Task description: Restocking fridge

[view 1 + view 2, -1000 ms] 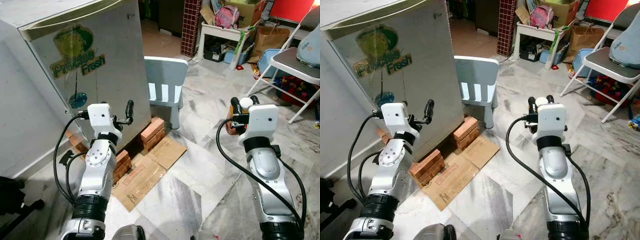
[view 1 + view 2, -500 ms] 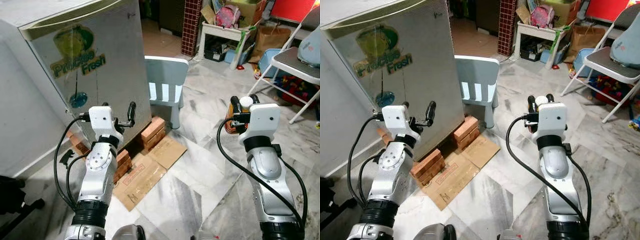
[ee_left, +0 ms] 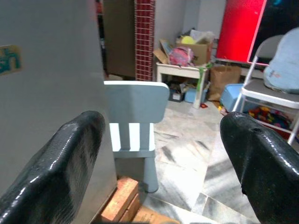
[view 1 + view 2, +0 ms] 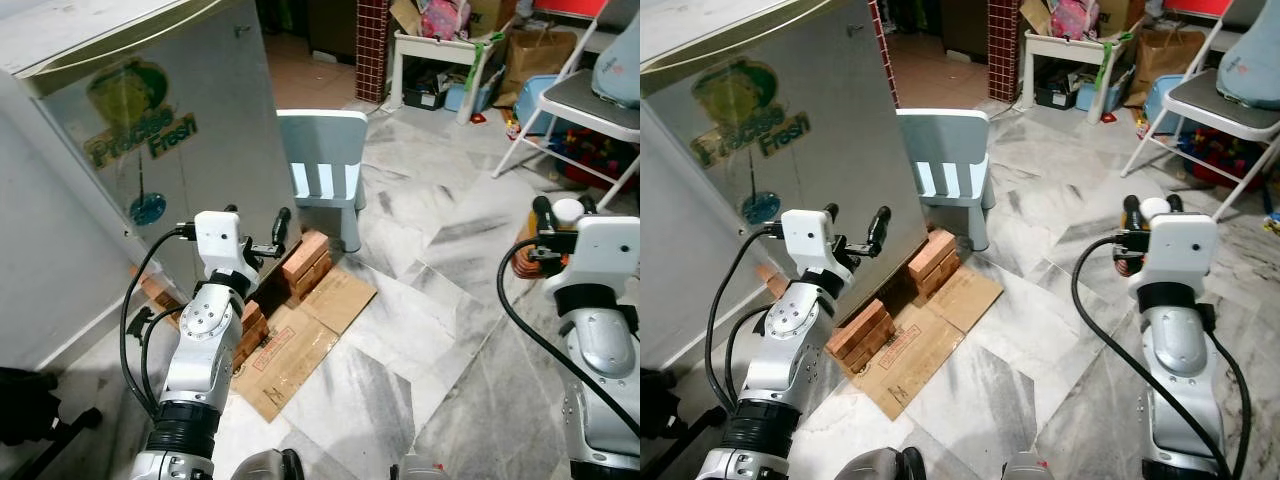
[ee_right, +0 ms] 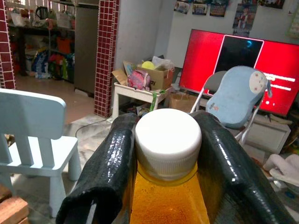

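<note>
The fridge [image 4: 150, 140] is standing at the far left, its grey door bearing a green "Fresh" sticker, and it is resting on stacks of red bricks [image 4: 305, 262] with a flattened cardboard sheet [image 4: 300, 335] lying on the marble floor [image 4: 420, 300] just in front. A pale blue child's chair [image 4: 322, 170] is sitting right beside the fridge's right edge, touching or nearly touching the bricks. Farther right, a folding chair [image 4: 575, 100] is carrying a light blue cushion, and a white low shelf [image 4: 440, 50] crowded with boxes and bags is standing at the far side of the room.

The left tool [image 4: 258, 238] is hovering close to the lower part of the fridge door, its two black fingers [image 3: 56, 168] spread wide apart and holding nothing; between them, in the left wrist view, the blue chair is showing.

The right tool [image 5: 166, 154] is being held out over the floor on the right, well apart from the fridge. Its fingers are clamping a bottle [image 5: 167, 196] of amber liquid with a white cap [image 5: 168, 135], pressing against both sides of the neck.
</note>
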{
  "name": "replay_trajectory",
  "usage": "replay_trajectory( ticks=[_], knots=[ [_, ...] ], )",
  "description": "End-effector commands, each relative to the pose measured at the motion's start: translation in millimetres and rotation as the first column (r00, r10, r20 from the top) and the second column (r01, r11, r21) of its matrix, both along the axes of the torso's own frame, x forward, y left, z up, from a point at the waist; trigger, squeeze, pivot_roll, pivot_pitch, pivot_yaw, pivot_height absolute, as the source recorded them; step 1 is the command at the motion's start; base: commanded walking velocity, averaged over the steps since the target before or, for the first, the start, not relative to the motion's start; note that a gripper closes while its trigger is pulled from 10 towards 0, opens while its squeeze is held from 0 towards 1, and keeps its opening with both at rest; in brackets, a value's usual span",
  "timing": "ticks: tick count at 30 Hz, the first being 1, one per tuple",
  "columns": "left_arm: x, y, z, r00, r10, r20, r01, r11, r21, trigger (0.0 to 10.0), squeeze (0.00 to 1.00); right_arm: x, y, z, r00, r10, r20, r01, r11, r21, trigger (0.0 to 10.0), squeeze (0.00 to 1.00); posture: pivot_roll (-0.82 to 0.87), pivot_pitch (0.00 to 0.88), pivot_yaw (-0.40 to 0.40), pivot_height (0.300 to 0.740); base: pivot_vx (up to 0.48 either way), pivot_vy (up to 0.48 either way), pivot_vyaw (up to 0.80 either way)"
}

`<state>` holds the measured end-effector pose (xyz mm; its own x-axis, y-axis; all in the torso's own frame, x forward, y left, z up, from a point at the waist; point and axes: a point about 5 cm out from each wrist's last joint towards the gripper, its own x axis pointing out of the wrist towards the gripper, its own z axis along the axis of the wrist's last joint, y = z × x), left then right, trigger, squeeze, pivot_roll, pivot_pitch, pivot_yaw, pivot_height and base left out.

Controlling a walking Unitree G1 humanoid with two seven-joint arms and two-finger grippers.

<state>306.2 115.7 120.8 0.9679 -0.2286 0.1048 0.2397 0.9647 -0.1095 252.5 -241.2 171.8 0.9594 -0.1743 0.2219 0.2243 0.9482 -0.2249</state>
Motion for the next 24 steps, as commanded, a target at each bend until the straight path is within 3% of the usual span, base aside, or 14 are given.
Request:
replay_trajectory(
  ticks=[1, 10, 14, 19, 24],
  knots=[
    [-1.4, 7.8, 3, 1.0, 0.014, 0.006, -0.014, 1.0, 0.023, 10.0, 0.0, -0.1, 9.1, 9, 0.999, 0.026, 0.04, -0.027, 1.0, 0.01, 10.0, 0.0, -0.19, 0.114, 0.151, 0.74, 0.0, 0.0, 0.0],
    [-5.5, 15.6, 7, 0.999, 0.03, 0.013, -0.031, 0.998, 0.053, 10.0, 0.0, -7.6, 31.3, -5, 0.998, 0.061, 0.011, -0.062, 0.996, 0.065, 10.0, 0.0, -0.16, 0.1, 0.146, 0.74, 0.0, 0.0, 0.0],
    [-5.6, 17.7, 14, 0.998, 0.052, 0.025, -0.053, 0.998, 0.025, 10.0, 0.0, -7.0, 38.8, 2, 0.996, 0.087, 0.031, -0.088, 0.995, 0.037, 10.0, 0.0, -0.16, 0.113, 0.129, 0.74, 0.0, 0.0, 0.0],
    [-15.6, 21.3, 24, 0.996, 0.077, 0.033, -0.077, 0.997, 0.003, 10.0, 0.0, -9.1, 43.0, 12, 0.995, 0.097, 0.032, -0.098, 0.995, 0.024, 10.0, 0.0, -0.12, 0.154, 0.096, 0.74, 0.0, 0.0, 0.0],
    [-21.7, 26.9, 23, 0.996, 0.088, 0.022, -0.088, 0.996, 0.018, 10.0, 0.0, -9.1, 48.4, 13, 0.992, 0.123, 0.026, -0.124, 0.992, 0.024, 10.0, 0.0, -0.1, 0.173, 0.09, 0.74, 0.0, 0.48, 0.6]
  ],
)
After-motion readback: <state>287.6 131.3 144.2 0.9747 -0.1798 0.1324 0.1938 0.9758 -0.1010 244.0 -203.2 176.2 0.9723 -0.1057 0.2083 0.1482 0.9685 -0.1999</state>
